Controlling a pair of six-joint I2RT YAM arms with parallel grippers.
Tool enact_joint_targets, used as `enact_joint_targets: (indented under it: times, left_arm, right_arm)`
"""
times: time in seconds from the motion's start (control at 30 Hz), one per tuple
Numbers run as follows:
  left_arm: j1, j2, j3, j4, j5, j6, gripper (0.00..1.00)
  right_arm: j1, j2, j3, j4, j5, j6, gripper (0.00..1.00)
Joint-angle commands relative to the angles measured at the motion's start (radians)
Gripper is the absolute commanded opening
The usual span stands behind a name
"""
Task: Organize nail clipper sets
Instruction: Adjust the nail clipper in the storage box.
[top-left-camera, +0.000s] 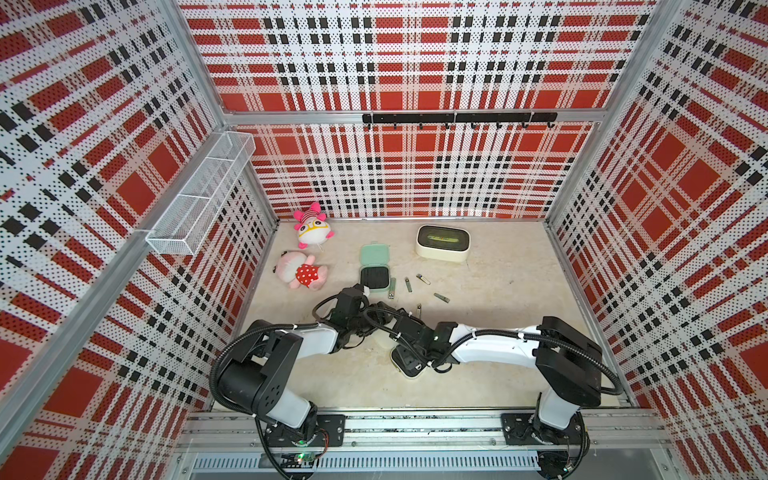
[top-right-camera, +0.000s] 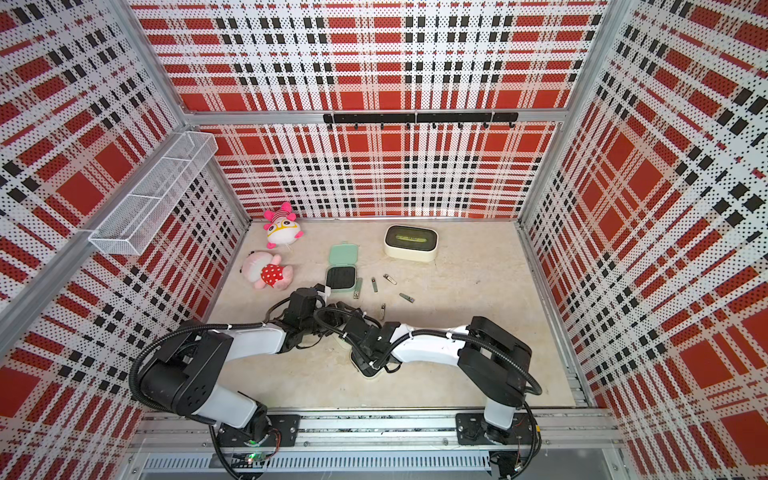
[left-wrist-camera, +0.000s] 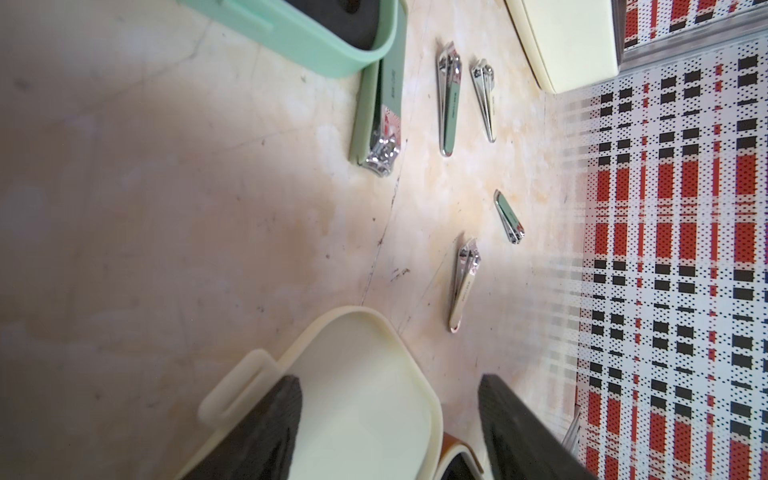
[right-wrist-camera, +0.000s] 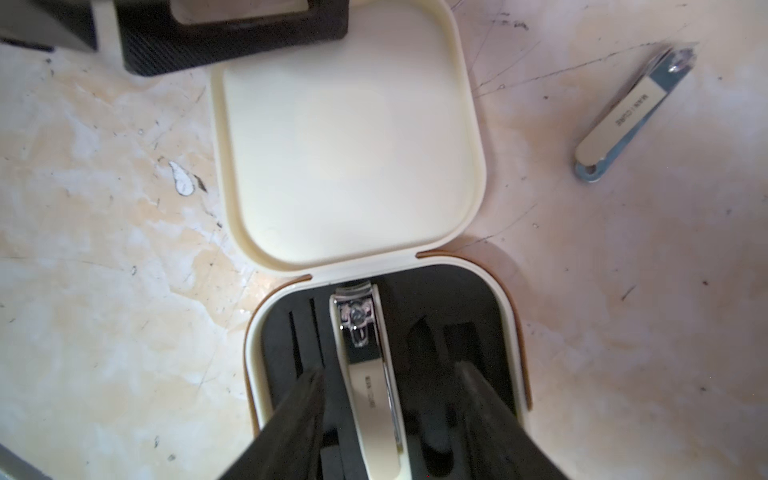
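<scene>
**Two open cases, six clippers, one seated in its slot**

One beige marbled table (top-left-camera: 498, 332) fills the lower middle of both top views, and two arms meet over its centre. One larger cream box (top-left-camera: 442, 249) with a dark oval window sits upper right of centre. There are two plush toys at the table's upper left: a goggle-faced plush toy (top-left-camera: 312, 227) above a plush toy in a red spotted dress (top-left-camera: 302, 271).

Two cases are in view, both hinged open. The mint case (top-left-camera: 375, 254) lies at the table's centre, its pale green lid above its black insert. The cream case (right-wrist-camera: 353, 145) fills the middle of the right wrist view, with the lid flat in the upper half and the black slotted insert below. In the top views it is mostly hidden under the right arm.

I count six clippers. Five lie loose on the table. The large mint clipper (left-wrist-camera: 380, 120) is just beside the mint case, and four small clippers (left-wrist-camera: 449, 99) (left-wrist-camera: 484, 99) (left-wrist-camera: 509, 216) (left-wrist-camera: 463, 282) are scattered right of it. The sixth, a cream-handled clipper (right-wrist-camera: 365, 340), lies in the cream insert's middle slot.

The left gripper (left-wrist-camera: 388, 384), at the bottom edge of its wrist view, has its fingers apart over the cream lid and clamps nothing. The right gripper (right-wrist-camera: 390, 378) straddles the seated clipper with its fingers apart, one finger close to the clipper and the other clear of it.
</scene>
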Motion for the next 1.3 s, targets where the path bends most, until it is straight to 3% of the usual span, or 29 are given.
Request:
enact_joint_targets:
  times: [0.0,0.1,0.3,1.27]
  left_arm:
    - [0.000,0.013,-0.002,-0.099,-0.029,0.010,0.73]
    - [0.000,0.012,0.000,-0.100,-0.029,0.010,0.73]
    - [0.000,0.015,0.001,-0.103,-0.029,0.011,0.73]
    - [0.002,0.013,-0.001,-0.103,-0.029,0.015,0.73]
  right_arm:
    - [-0.017,-0.033,0.018,0.008,0.002,0.003,0.45]
    - [-0.031,-0.031,0.024,0.019,-0.032,-0.001,0.34]
    - [-0.033,-0.005,0.055,0.024,-0.057,-0.013,0.27]
    - [-0.034,0.064,0.004,0.057,-0.092,0.008,0.24]
